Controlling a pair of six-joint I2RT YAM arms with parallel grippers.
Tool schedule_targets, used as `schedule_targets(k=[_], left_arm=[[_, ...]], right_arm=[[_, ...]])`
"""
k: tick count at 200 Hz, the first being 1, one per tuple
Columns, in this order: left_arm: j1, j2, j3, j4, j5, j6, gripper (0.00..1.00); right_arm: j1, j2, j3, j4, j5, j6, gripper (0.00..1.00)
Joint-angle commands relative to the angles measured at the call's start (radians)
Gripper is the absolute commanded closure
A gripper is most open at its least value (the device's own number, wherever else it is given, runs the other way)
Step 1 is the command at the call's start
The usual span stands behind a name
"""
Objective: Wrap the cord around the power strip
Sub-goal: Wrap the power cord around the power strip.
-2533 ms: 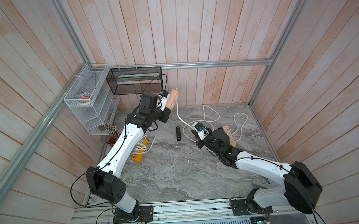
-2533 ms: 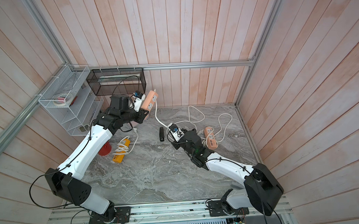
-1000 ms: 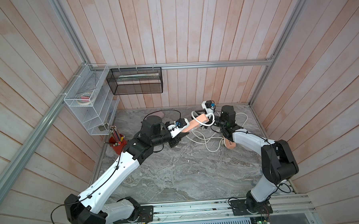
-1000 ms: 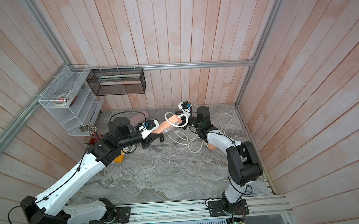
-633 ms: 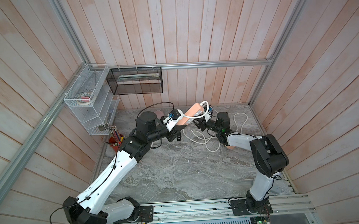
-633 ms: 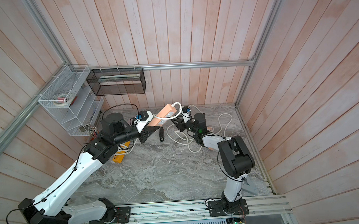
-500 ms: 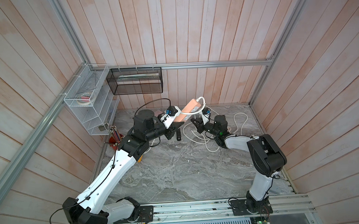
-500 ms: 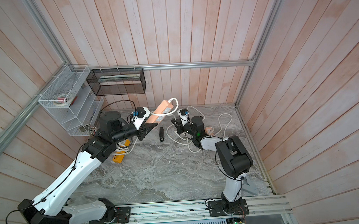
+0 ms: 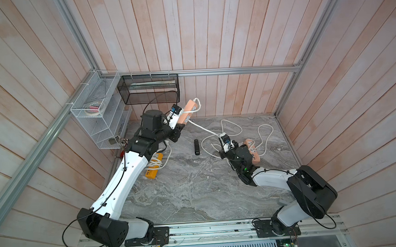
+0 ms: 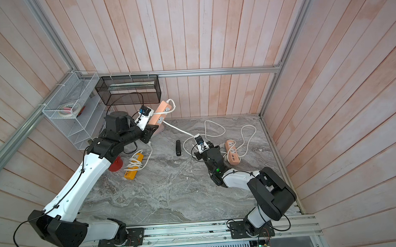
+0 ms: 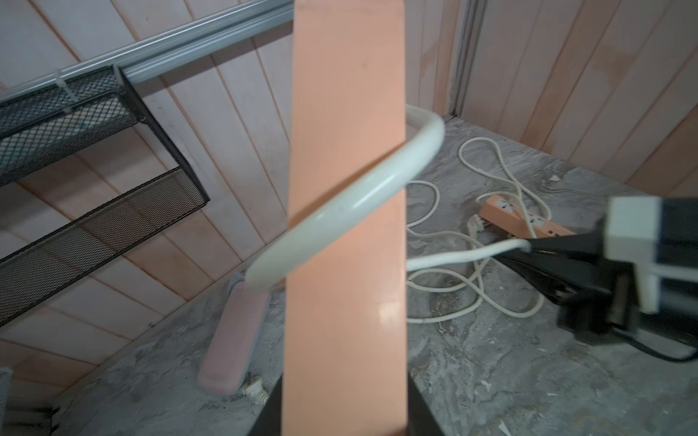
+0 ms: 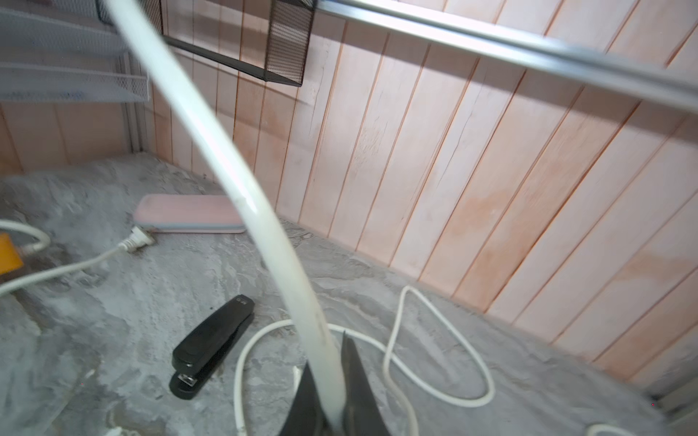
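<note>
My left gripper [image 9: 182, 122] is shut on the lower end of the salmon power strip [image 9: 188, 110], which it holds up, tilted, near the back wall. In the left wrist view the strip [image 11: 345, 264] stands between the jaws with one turn of the white cord [image 11: 351, 204] across it. From the strip the cord [image 9: 204, 128] runs down to my right gripper [image 9: 221, 138], low over the middle of the table. In the right wrist view that gripper [image 12: 332, 377] is shut on the cord [image 12: 241, 188]. More cord lies in loose loops [image 9: 235, 131] at the back right.
A second salmon strip [image 9: 252, 150] lies beside my right wrist. A black stapler [image 9: 196, 147] lies mid-table, a yellow strip [image 9: 153, 168] with wound cord at the left, and a pink case [image 11: 234, 339] by the back wall. Wire shelves [image 9: 95, 114] and a mesh basket [image 9: 149, 89] hang back left.
The left arm has carried the strip from mid-table back and left towards the wall. The right gripper has shut on the cord and drawn away from the strip, towards the front.
</note>
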Motion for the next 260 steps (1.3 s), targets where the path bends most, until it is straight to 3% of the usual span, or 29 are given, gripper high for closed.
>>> schedule_targets(k=[1,27,45,101,138,165,187,203,231,260], left_arm=[[0.011,0.070,0.031,-0.045,-0.152,0.032,1.00],[-0.061,0.137,0.020,-0.114,-0.200,0.123,1.00],[-0.096,0.147,-0.002,-0.155,-0.160,0.155,1.00],[-0.180,0.102,-0.097,-0.250,0.129,0.225,1.00],[-0.246,0.062,-0.127,-0.336,0.343,0.315,1.00],[-0.284,0.014,-0.133,-0.361,0.569,0.367,1.00],[-0.284,-0.035,-0.119,-0.315,0.694,0.359,1.00],[-0.284,-0.060,-0.106,-0.255,0.710,0.339,1.00],[-0.283,-0.084,-0.105,-0.134,0.665,0.282,1.00],[-0.280,-0.089,-0.125,-0.012,0.578,0.208,1.00]], right_arm=[[0.051,-0.072,-0.003,0.087,0.192,-0.315,1.00],[0.082,-0.157,0.097,-0.021,0.096,-0.381,1.00],[0.074,-0.186,0.183,-0.111,0.018,-0.392,1.00],[-0.142,-0.108,0.526,-0.522,-0.352,-0.173,1.00],[-0.295,0.050,0.767,-0.797,-0.701,-0.075,1.00],[-0.392,0.185,0.903,-0.953,-0.981,-0.003,1.00],[-0.441,0.270,0.920,-0.905,-1.153,0.124,0.99],[-0.439,0.295,0.866,-0.789,-1.190,0.214,0.90],[-0.426,0.330,0.736,-0.488,-1.138,0.398,0.72],[-0.398,0.392,0.670,-0.309,-1.041,0.487,0.59]])
